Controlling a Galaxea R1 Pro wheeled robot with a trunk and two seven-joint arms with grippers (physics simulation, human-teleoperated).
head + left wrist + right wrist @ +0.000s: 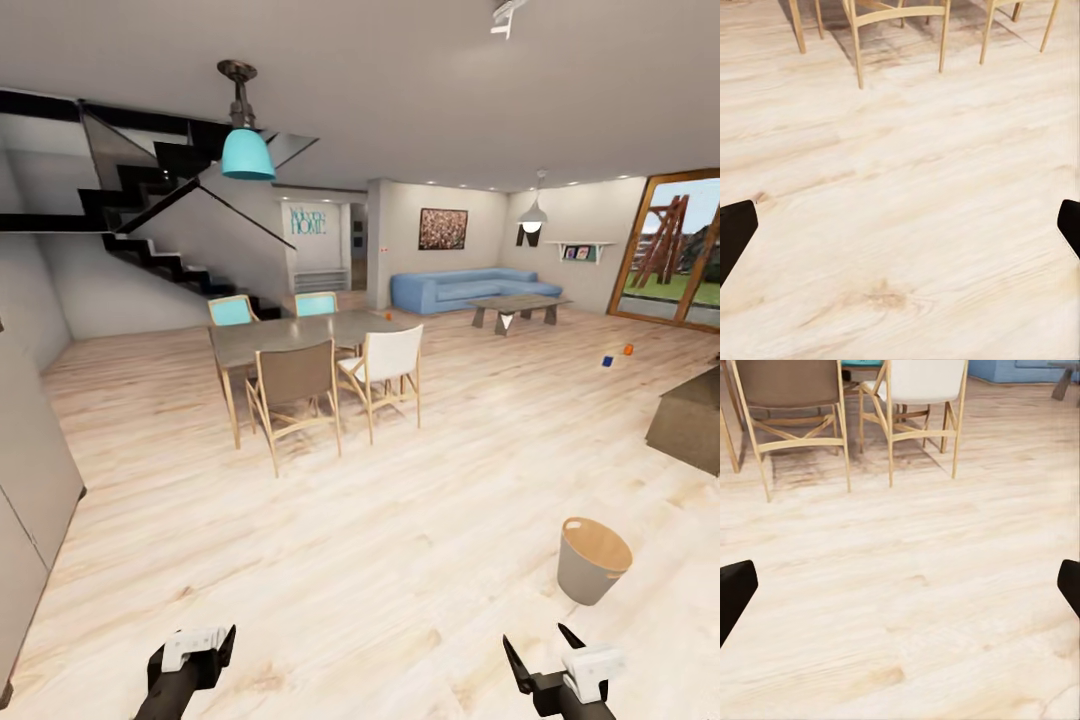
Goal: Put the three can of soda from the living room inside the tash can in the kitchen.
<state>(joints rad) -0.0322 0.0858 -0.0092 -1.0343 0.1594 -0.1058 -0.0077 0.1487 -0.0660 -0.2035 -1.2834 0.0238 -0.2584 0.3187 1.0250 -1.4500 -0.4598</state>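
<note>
The trash can (594,560), grey with a tan rim and brown inside, stands on the light wood floor at the lower right. Far off on the floor at the right lie a dark blue soda can (607,361) and an orange one (628,349). A small orange thing (388,315) at the far end of the dining table may be a third can; it is too small to tell. My left gripper (200,645) (900,232) and right gripper (540,645) (900,592) hang low over bare floor, both open and holding nothing. The right one is just short of the trash can.
A grey dining table (300,335) with several chairs (295,385) stands ahead, left of centre. Beyond are the blue sofa (470,288) and low coffee table (518,305). A dark counter corner (690,415) juts in at right, and a grey cabinet (30,470) lines the left.
</note>
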